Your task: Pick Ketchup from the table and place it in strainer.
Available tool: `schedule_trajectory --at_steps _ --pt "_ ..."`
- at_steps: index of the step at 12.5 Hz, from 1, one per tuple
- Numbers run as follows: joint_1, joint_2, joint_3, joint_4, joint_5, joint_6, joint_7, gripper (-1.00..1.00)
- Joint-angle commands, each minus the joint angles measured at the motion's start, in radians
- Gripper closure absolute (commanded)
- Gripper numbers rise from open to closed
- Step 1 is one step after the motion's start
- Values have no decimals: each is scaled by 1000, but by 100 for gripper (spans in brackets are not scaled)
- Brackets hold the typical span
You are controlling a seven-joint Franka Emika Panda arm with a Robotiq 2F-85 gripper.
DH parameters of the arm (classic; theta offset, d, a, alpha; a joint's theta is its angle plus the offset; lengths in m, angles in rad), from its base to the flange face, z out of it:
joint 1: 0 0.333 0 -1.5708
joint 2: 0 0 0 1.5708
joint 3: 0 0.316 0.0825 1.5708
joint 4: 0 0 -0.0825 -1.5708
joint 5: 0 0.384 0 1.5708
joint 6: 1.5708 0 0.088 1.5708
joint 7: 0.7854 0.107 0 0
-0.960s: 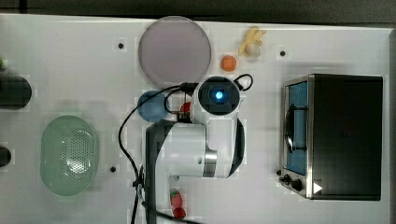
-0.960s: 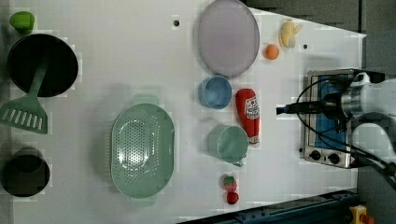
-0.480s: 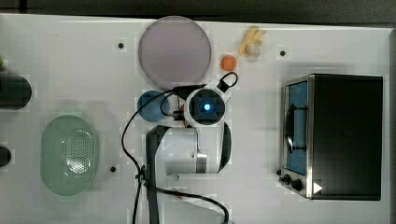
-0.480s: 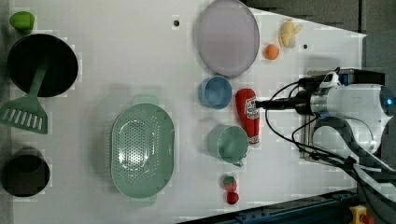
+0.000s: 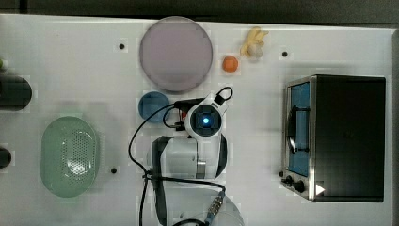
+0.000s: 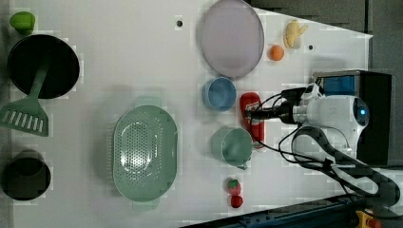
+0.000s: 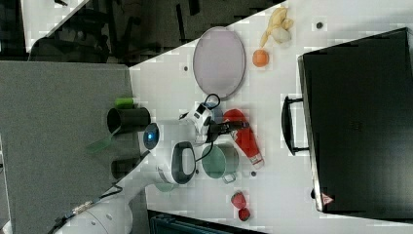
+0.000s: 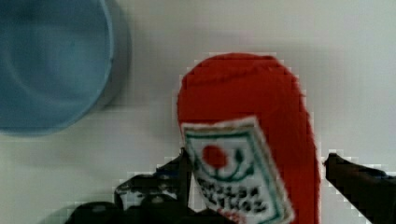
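The Ketchup [image 6: 252, 118] is a red squeeze bottle lying flat on the white table between the blue bowl [image 6: 219, 93] and the green mug [image 6: 233, 146]. It also appears in the right view [image 7: 246, 136]. My gripper [image 8: 261, 182] is open right over the Ketchup [image 8: 247, 121], one dark finger [image 8: 180, 172] on each side of the labelled body. In the left view the gripper [image 6: 259, 114] reaches over the bottle from the left view's right. The strainer [image 6: 119, 147], a pale mint oval basket, sits apart toward the left view's left, and lies at the top view's left [image 5: 47, 155].
A large grey plate [image 5: 175, 53], an orange [image 5: 230, 63] and a banana [image 5: 254, 42] lie at the back. A toaster oven [image 5: 336, 136] stands at the top view's right. Two strawberries [image 6: 234, 185] lie near the mug. A black pan with a green spatula [image 6: 28, 109] sits at the left view's left.
The arm has moved down, bringing the gripper closer to the Ketchup. The jaws stayed open. The bottle has not moved.
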Motion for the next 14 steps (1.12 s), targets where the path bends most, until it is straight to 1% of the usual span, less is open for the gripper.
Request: schedule_trajectory --at_steps 1,2,3,6,8,11,13,14 --pt "1 4 -7 1 -4 27 -36 -43" --pt "1 -6 -6 4 -3 30 -36 -21" --pt "1 -22 -5 5 -3 29 -35 -16" --pt "0 -136 -6 6 -2 -39 -22 -16" --pt "3 -252 0 15 -2 -171 -21 -16" --pt "8 -410 37 82 -1 -467 20 -16" --pt "14 -470 74 142 1 -635 105 -16" --pt "19 -486 100 169 2 -675 138 -16"
